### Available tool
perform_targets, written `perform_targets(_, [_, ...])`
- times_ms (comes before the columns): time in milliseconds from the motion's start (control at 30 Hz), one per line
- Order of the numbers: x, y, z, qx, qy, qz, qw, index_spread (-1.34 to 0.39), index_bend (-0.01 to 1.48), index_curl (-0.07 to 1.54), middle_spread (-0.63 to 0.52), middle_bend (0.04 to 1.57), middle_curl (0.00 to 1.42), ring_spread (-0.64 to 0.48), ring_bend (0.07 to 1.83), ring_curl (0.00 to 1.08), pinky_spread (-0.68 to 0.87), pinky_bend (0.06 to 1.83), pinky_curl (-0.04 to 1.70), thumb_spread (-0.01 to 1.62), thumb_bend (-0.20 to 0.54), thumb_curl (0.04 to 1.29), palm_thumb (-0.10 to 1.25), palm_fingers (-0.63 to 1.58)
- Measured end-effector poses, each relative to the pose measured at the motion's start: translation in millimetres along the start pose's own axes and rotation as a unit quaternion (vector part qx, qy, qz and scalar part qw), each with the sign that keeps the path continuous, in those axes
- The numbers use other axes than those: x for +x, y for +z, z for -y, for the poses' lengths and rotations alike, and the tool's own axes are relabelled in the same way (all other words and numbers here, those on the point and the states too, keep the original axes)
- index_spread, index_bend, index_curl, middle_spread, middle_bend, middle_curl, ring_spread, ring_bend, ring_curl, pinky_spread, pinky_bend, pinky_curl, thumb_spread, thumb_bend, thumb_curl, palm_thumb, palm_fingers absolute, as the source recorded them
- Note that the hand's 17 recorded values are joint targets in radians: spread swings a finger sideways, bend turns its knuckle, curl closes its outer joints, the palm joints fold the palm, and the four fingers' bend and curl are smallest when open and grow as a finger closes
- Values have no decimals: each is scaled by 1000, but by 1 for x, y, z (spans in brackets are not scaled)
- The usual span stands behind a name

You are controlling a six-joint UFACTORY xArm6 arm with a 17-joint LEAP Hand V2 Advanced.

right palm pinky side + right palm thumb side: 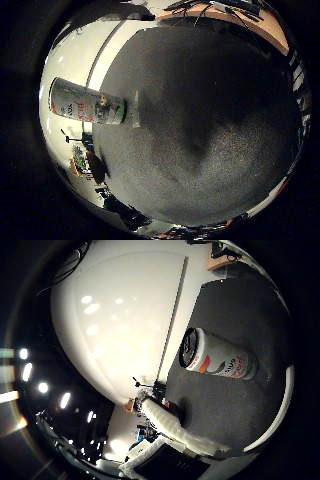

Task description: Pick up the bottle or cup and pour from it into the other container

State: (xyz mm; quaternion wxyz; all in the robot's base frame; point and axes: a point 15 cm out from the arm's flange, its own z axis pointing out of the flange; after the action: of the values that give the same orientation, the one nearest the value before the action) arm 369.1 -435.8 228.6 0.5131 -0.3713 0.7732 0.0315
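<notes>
Printed can [217,360] stands upright on a dark grey mat [210,130], near the mat's edge, with white wall panels [125,320] behind it. It is white and silver with red and green markings and a dark top. It appears right of centre in the thumb-side view. No part of the hand shows, so whether it is open or closed cannot be told.
</notes>
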Motion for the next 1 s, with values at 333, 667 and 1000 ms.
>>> perform_targets(333, [-7, 13, 0, 49, 1, 51, 998, -192, 169, 308, 13, 369, 357, 122, 704, 180, 464, 942, -9, 994, -27, 286, 342, 242])
perform_targets(667, [-3, 23, -7, 57, 13, 66, 996, -188, 165, 307, 14, 383, 362, 112, 709, 180, 457, 959, -9, 997, -27, 290, 352, 251])
perform_targets(1000, [-6, 45, -12, 44, 15, 77, 996, -186, 167, 306, 13, 396, 367, 104, 733, 182, 445, 970, -9, 1002, -27, 287, 359, 248])
